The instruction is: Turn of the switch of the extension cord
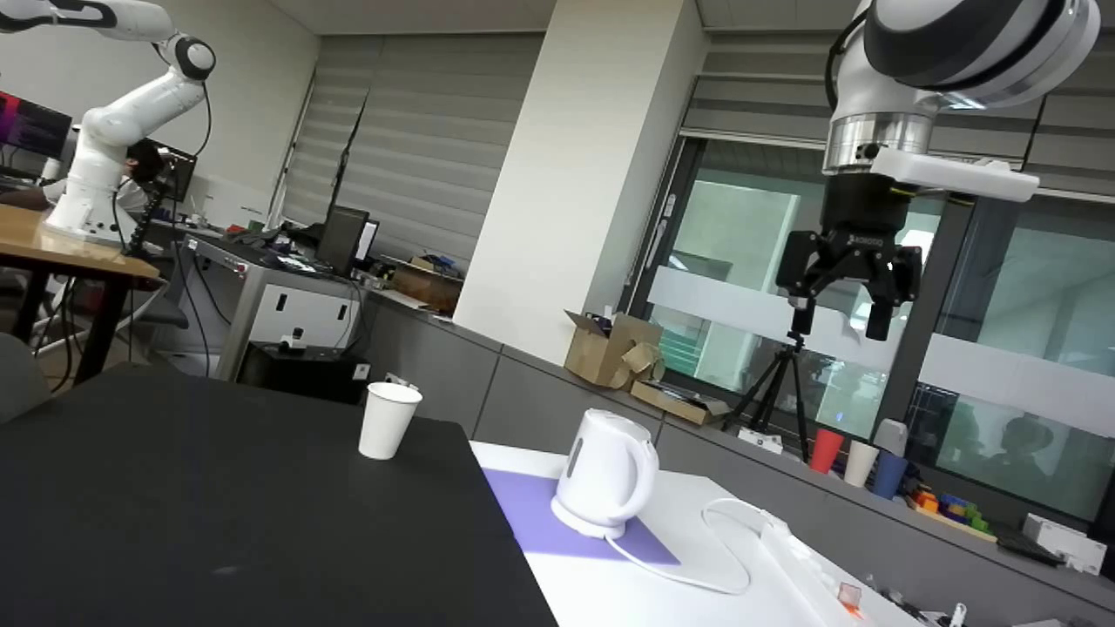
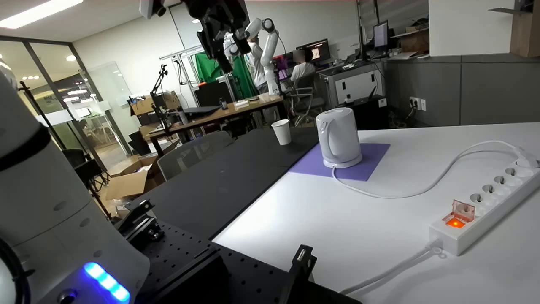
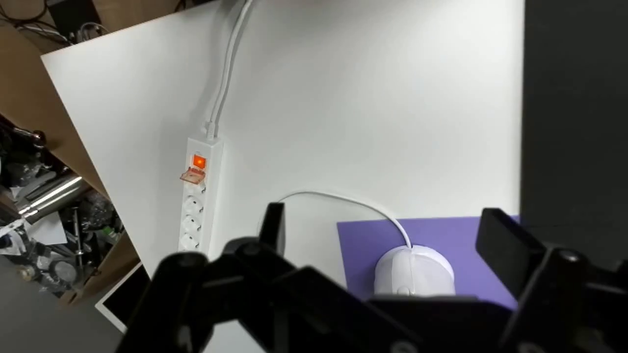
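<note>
The extension cord is a long white power strip (image 2: 489, 221) on the white table; it also shows in the wrist view (image 3: 210, 206) and in an exterior view (image 1: 797, 566). Its switch (image 2: 455, 223) glows orange near one end and also shows in the wrist view (image 3: 199, 161). The clear reddish switch cover (image 2: 463, 210) is flipped up, tilted towards the sockets. My gripper (image 1: 840, 320) is open and empty, high above the table and apart from the strip. In the wrist view the gripper (image 3: 382, 214) has its fingers spread, with the strip to their left and partly hidden.
A white kettle (image 2: 339, 135) stands on a purple sheet (image 2: 375, 156); its cable runs to a plug (image 2: 525, 158) at the strip's far end. A white cup (image 1: 388, 422) stands on the black table (image 1: 218, 505). Clutter (image 3: 49, 235) lies beyond the white table's edge.
</note>
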`<state>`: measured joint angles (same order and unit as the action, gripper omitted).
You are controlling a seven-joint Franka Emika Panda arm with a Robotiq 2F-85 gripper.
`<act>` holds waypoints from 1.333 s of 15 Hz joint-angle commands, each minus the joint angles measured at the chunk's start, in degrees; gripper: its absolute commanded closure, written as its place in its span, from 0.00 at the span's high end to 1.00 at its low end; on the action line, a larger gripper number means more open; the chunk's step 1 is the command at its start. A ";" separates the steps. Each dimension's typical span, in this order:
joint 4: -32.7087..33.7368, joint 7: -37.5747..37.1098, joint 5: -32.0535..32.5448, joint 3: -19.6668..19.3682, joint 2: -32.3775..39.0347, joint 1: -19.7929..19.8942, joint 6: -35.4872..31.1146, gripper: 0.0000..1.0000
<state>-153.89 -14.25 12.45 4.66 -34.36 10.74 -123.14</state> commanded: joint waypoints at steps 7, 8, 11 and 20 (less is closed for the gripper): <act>4.69 3.26 4.70 -15.40 15.94 12.41 -21.01 0.45; 5.90 4.49 3.27 -17.18 18.88 12.71 -22.82 0.39; 10.26 11.90 -4.69 -22.36 27.47 10.61 -25.09 0.17; 22.49 23.01 -10.78 -24.06 41.57 10.46 -20.32 0.01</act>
<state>-131.37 8.83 1.63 -19.29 7.34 21.33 -143.56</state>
